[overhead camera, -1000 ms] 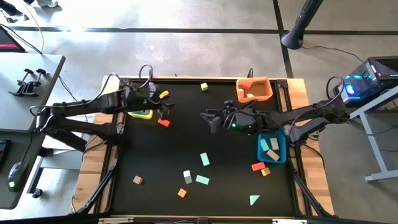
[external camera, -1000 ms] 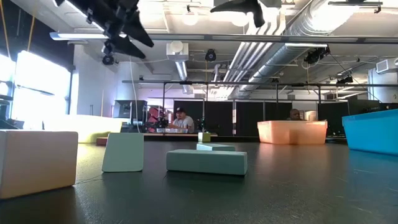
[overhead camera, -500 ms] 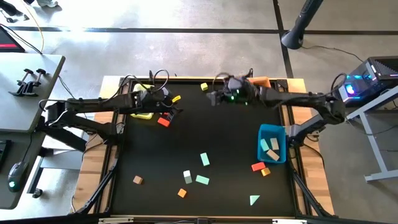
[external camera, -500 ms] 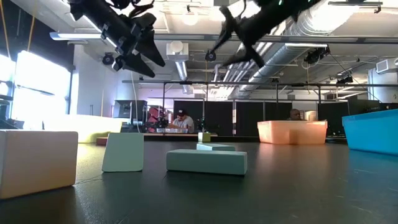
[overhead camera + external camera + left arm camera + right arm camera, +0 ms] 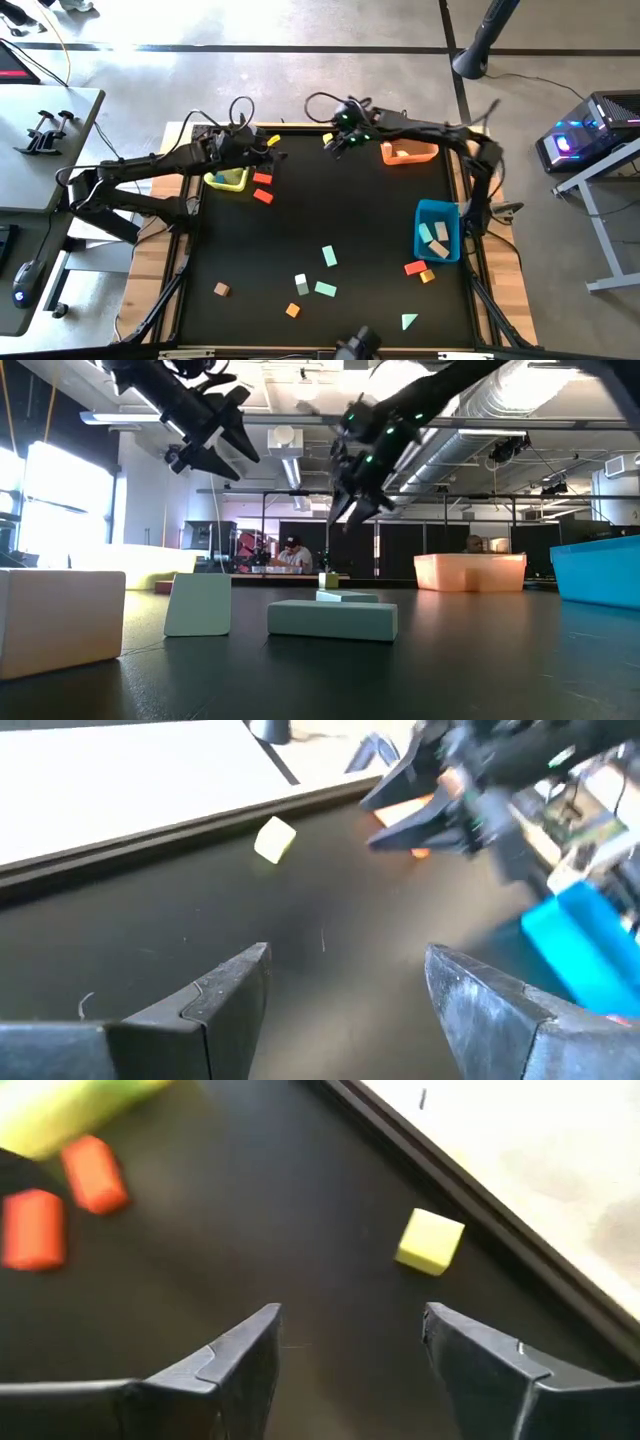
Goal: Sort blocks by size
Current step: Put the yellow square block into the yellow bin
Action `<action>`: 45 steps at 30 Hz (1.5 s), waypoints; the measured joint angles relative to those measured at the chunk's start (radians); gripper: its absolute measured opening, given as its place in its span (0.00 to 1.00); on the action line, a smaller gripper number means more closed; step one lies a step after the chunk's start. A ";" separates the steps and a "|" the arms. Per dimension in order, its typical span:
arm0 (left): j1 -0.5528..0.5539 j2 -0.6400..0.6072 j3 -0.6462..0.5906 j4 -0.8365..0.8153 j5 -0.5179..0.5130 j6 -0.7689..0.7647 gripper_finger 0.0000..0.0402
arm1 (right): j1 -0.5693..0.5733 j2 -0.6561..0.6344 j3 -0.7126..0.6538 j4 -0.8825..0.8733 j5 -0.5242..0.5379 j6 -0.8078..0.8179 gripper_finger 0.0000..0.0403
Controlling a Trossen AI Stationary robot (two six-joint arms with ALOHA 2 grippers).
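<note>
**Blocks lying scattered on the desk, both tools hanging wide and empty near the yellow cube**

Blocks are lying spread across the black desk (image 5: 370, 230), with the small yellow cube (image 5: 328, 139) sitting alone at the far edge, the landmark here. Right tool (image 5: 337, 141) is hanging just beside that cube, its fingers standing wide apart with nothing between them; in its wrist view the cube (image 5: 430, 1240) is showing ahead, off to one side of the gap. Left tool (image 5: 270, 148) is hovering a little farther from the cube, over the bare desk just past the yellow bin (image 5: 226, 180), also spread wide and carrying nothing. Two red blocks (image 5: 263, 187) are lying next to that bin, on the side toward the cube. The orange bin (image 5: 408, 151) is sitting just on the cube's other side, partly crossed by the right arm. Well away from the cube, the blue bin (image 5: 437, 235) is holding tan and mint pieces, with a red block (image 5: 414, 267) and an orange one (image 5: 427, 276) just outside it. Mint pieces (image 5: 326, 273), a white block (image 5: 301, 285), a tan cube (image 5: 221, 289), an orange cube (image 5: 292, 310) and a mint triangle (image 5: 408, 321) are dotting the near half of the desk. In the low view, people are sitting in the room beyond.
</note>
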 joint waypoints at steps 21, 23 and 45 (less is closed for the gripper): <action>0.065 -0.033 0.000 -0.084 0.056 0.105 0.63 | -0.061 0.515 0.635 -0.418 0.060 0.082 0.69; 0.065 -0.048 0.000 -0.134 0.058 0.123 0.63 | -0.062 0.536 0.655 -0.424 0.080 0.095 0.66; 0.065 -0.124 0.000 -0.286 0.052 0.274 0.63 | -0.125 0.525 0.643 -0.496 0.021 0.199 0.31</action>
